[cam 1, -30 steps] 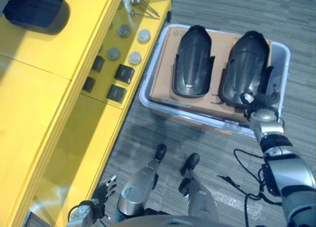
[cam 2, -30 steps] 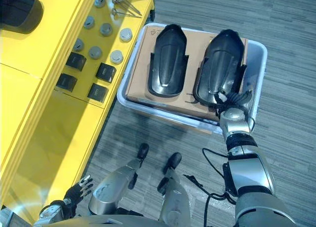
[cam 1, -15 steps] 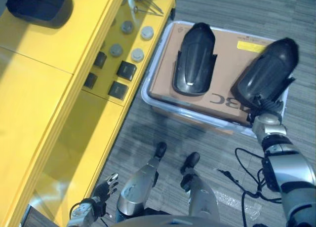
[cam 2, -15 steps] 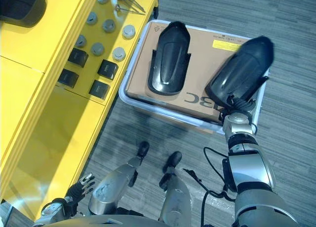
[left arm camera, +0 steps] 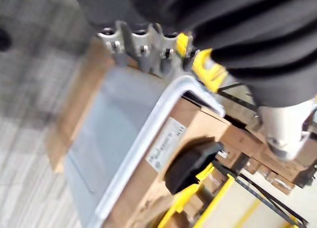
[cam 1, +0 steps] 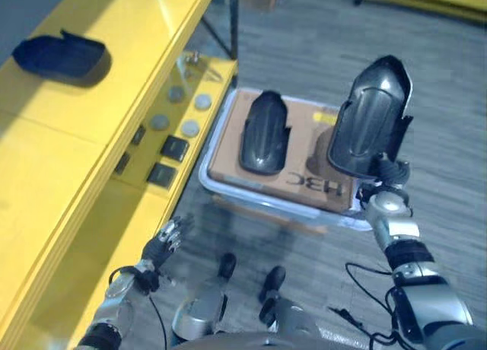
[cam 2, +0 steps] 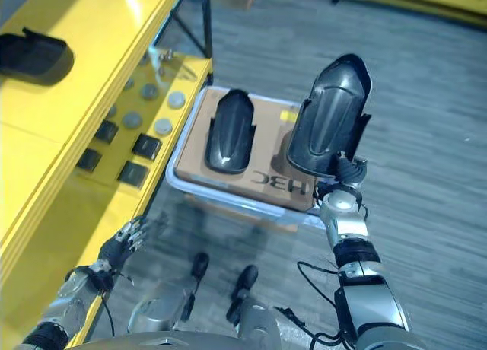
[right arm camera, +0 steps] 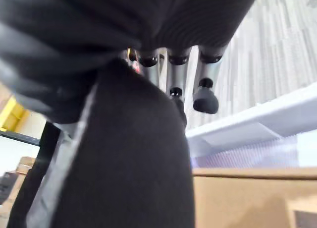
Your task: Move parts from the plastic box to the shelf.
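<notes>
Compared with half a second ago, the black fender-like part [cam 1: 370, 119] is held higher by the right hand [cam 1: 386, 176], lifted clear above the plastic box [cam 1: 215, 148] and standing nearly upright instead of tilted over the box's right end. The fingers [right arm camera: 204, 86] are seen curled against the part's lower end in the right wrist view, so the part is grasped. The whole scene is also shifted, which is read as camera motion; more floor beyond the box is now taken in.

The box rests on a grey striped carpet floor [cam 1: 449, 122], just right of the yellow shelf [cam 1: 53, 148]. A second black part [cam 1: 263, 132] is left lying on the cardboard sheet [cam 1: 300, 179] inside the box.

On the shelf's upper level, well left of the box, a dark tray-like part [cam 1: 61, 55] is set. On the lower level beside the box, grey round caps [cam 1: 190, 127] and small black blocks [cam 1: 162, 174] are laid out.

The left hand [cam 1: 161, 243] is held low beside the shelf's edge, fingers relaxed and spread, nothing gripped.
</notes>
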You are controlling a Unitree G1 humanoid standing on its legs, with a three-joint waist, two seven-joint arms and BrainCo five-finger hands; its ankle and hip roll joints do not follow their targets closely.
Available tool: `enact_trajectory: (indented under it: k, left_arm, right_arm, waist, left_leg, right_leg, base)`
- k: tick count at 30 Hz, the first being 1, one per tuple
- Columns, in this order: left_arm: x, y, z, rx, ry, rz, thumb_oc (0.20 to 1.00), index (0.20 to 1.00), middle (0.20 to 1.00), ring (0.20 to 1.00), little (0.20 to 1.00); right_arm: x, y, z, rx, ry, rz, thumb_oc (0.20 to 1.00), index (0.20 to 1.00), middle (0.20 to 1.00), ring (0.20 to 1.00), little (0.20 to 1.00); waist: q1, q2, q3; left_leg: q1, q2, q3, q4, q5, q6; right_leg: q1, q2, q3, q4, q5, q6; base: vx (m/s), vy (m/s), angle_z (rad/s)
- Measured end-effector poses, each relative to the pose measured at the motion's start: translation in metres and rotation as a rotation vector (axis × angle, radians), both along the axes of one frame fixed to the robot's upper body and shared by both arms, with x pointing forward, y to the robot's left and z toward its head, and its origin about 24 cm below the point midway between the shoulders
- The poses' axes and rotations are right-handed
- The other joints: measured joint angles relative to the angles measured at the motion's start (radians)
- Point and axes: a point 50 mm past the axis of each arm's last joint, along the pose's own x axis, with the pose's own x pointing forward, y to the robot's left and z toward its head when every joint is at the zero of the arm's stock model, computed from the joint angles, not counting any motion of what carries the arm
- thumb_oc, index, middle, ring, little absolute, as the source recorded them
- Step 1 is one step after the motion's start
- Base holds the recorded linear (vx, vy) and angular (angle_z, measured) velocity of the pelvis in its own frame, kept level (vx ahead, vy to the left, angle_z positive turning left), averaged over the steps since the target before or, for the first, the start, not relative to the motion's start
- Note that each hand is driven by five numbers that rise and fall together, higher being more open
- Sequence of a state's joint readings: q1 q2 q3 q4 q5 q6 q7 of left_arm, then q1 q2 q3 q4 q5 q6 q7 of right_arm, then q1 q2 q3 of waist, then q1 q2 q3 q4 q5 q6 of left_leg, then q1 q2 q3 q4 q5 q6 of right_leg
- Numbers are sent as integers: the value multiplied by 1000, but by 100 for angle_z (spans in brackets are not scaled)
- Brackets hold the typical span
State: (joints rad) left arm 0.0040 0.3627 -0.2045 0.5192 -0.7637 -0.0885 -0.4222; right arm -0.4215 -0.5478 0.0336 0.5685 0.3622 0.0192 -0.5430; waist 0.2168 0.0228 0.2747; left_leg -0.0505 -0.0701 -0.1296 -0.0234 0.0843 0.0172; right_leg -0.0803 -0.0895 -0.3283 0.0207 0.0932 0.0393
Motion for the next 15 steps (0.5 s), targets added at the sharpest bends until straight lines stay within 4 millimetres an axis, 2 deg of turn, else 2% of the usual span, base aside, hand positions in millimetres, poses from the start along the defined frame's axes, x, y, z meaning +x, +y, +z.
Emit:
enact_trajectory:
  k: [2,4,7,9,11,14,15]
  left_arm:
    - [12,-5,14,-13,-45,-26,1000,1000,1000,1000,1000]
    - [27,-15,25,-28,-56,-48,1000,1000,1000,1000,1000]
    - [60,-38,54,-80,-96,-66,1000,1000,1000,1000,1000]
    - [77,-58,66,-115,-97,-90,1000,1000,1000,1000,1000]
    - [85,-78,71,-128,-93,-129,1000,1000,1000,1000,1000]
    - [88,-103,56,-95,19,-160,1000,1000,1000,1000,1000]
    - [88,-106,56,-97,24,-159,1000,1000,1000,1000,1000]
  right_arm:
    - [-5,4,-3,-21,4,49,200,200,200,200,200]
    - [-7,6,-8,-51,39,94,200,200,200,200,200]
    - [-4,35,-22,-61,105,258,200,200,200,200,200]
    - [-3,50,-30,-68,147,353,200,200,200,200,200]
    - [-3,61,-38,-71,190,427,200,200,200,200,200]
    - [2,97,-48,-52,255,578,200,200,200,200,200]
    - [2,101,-50,-49,260,590,200,200,200,200,200]
  waist:
    - [-11,-13,-48]
    - [-43,-17,-79]
    - [-92,-17,-125]
    - [-120,-12,-148]
    - [-141,-4,-155]
    - [-167,8,-166]
    - [-171,7,-166]
  left_leg:
    - [22,2,23,0,-10,4]
    - [53,4,31,-7,-19,6]
    - [96,11,54,-36,-19,9]
    - [102,13,73,-34,-19,9]
    - [106,14,79,-38,-22,8]
    - [122,24,103,-49,-22,6]
    - [124,26,103,-48,-22,4]
  right_leg:
    - [19,5,23,-16,4,0]
    - [53,11,32,-40,10,5]
    - [87,23,62,-72,22,5]
    - [95,27,75,-91,33,3]
    - [103,32,85,-102,38,3]
    - [103,43,107,-102,43,-2]
    - [103,45,107,-102,43,-2]
  base:
    - [94,-2,-29]
    - [101,-1,-22]
    - [31,-9,-31]
    - [3,-4,-27]
    - [4,-8,-15]
    - [6,-4,-22]
    - [9,-3,-10]
